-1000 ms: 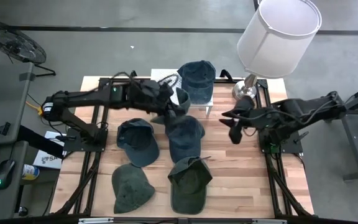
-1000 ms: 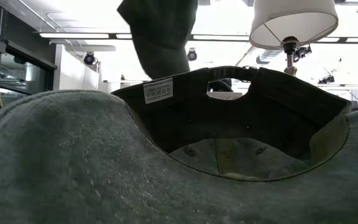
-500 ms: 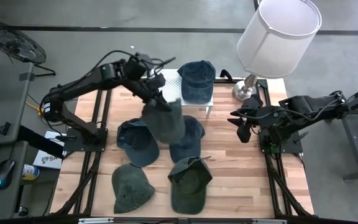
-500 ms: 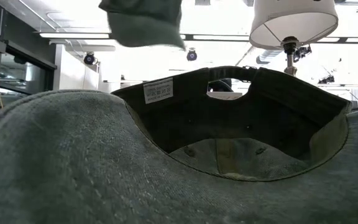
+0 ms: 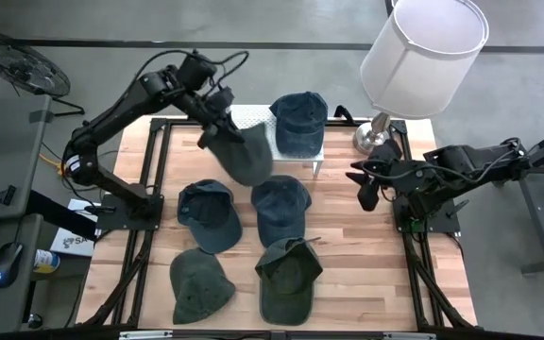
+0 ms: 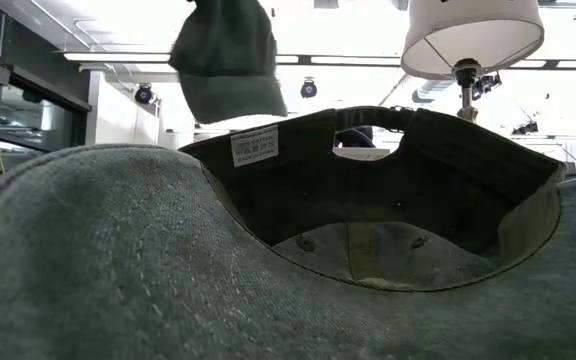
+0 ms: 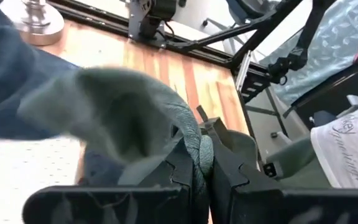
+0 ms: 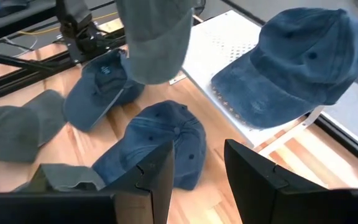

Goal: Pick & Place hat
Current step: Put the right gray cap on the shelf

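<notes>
Grey-green fabric is hanging in the air: the left tool [image 5: 217, 121] is pinching a hat [image 5: 244, 151] by its edge, clamped shut on the cloth, and holding it above the far side of the wooden desk [image 5: 366, 255], just beside the white perforated stand [image 5: 253, 120]. A blue hat [image 5: 298, 121] is sitting on that stand. Four more hats are lying on the desk (two blue ones mid-desk [image 5: 209, 213] [image 5: 280, 208], two green ones [image 5: 199, 281] [image 5: 288, 277] along the near edge). The right tool [image 5: 365, 192] is hovering at the right edge with its fingers [image 8: 257, 171] standing apart, gripping nothing. A lamp [image 5: 414, 57] is standing at the far right corner.
</notes>
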Robot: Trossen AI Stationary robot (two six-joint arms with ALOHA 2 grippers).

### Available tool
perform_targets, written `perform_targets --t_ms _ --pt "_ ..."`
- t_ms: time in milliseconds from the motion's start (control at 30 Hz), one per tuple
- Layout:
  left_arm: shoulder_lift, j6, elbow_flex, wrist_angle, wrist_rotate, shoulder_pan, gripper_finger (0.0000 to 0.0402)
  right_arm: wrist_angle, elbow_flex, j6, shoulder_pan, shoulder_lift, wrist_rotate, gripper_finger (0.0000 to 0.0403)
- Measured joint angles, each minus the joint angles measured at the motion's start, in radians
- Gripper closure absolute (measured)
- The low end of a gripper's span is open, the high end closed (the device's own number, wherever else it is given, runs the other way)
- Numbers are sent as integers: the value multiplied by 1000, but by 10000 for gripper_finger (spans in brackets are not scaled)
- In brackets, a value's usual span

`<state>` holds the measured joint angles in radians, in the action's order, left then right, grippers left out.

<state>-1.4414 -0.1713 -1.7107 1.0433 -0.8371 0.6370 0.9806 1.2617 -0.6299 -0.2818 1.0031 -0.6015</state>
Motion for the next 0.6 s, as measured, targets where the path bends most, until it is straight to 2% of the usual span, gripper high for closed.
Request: perform_targets --t_ms 200,433,600 --pt "-3 -144 0 17 -113 127 388 -2 0 1 0 0 -46 269" --pt "-57 -282 0 26 -224 191 388 -5 0 1 0 0 -83 269" --pt "-116 -344 1 39 -260 236 388 -5 0 -18 0 0 -85 269"
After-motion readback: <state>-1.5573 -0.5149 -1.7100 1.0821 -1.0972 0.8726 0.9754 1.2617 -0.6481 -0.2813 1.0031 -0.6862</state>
